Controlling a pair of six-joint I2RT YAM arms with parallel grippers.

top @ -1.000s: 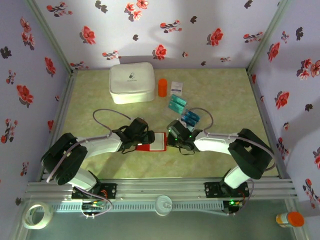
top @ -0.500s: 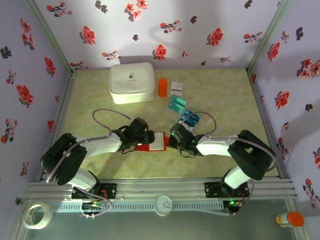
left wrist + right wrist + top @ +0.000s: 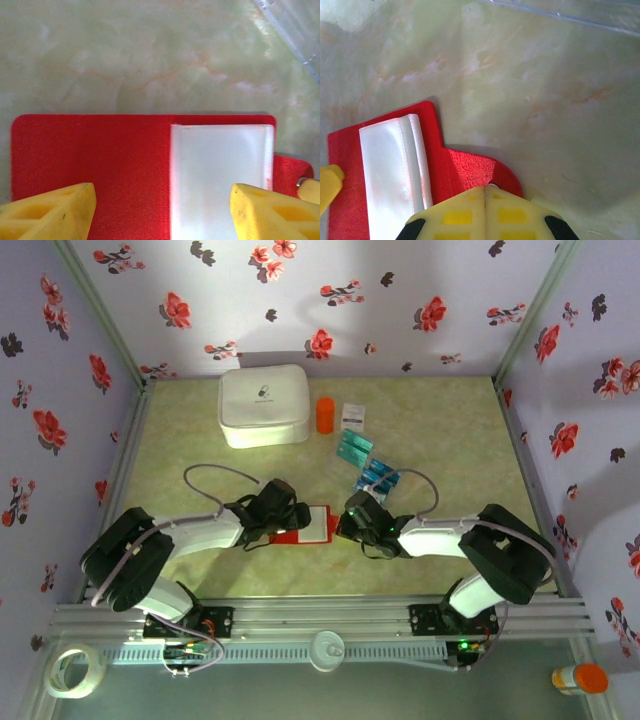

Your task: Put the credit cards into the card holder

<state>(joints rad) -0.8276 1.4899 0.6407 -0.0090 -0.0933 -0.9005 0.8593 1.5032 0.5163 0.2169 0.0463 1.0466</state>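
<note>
Evidently the step in hand is readying the holder rather than moving a card: the card holder [image 3: 312,524] lies opened flat on the table [image 3: 450,430], flanked by the two claws. The left claw [image 3: 162,197] stands wide open and grips nothing. Its yellow fingers [image 3: 52,212] sit spread over the red leaf, with the pale pocket [image 3: 220,175] just ahead of one of them. The right claw [image 3: 486,196] is fully closed, tips together, set on the rounded red tab [image 3: 480,172] at the holder's edge; whether it pinches the tab or merely presses on it I cannot tell. The credit cards [image 3: 378,477], blue and teal, sit in clear plastic racks on the table beyond the right claw, apart from it and outside the holder, so none appears stowed yet. By my reading, the next move calls for the left claw to close, while the right claw stays closed.
</note>
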